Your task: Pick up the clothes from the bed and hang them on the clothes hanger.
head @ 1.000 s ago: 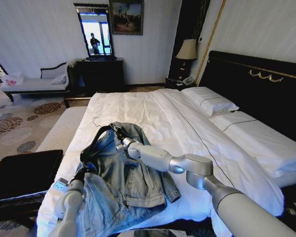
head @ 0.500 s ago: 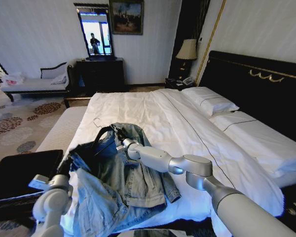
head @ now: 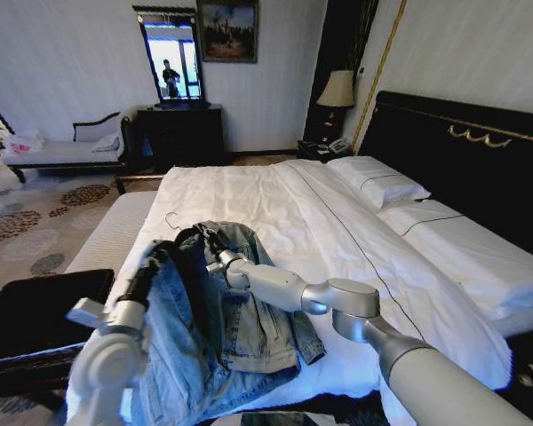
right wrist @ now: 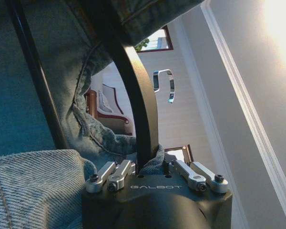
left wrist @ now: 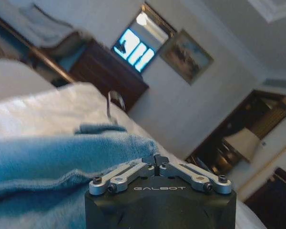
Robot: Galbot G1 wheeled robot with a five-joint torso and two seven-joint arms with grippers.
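Nearest the robot, at the foot end of the bed, the left arm rises from the lower left and its left gripper reaches the left edge of a blue denim jacket. In the left wrist view that gripper has its fingers pressed together, pinching a fold of the jacket, which bunches up beside it.

The jacket lies crumpled on the white duvet near the foot of the bed, on the side away from the headboard, its left front panel lifted by the left gripper. The right arm comes in from the lower right across the jacket, and the right gripper sits at the jacket's collar. In the right wrist view its fingers are closed on the black arm of the clothes hanger, with denim packed around them.

The hanger sits inside the collar end of the jacket, its thin metal hook sticking up in the air just beyond the collar.

Farther up the bed, white pillows rest against the headboard. Beyond the bed stand a bedside lamp, a dark dresser and a wall mirror.
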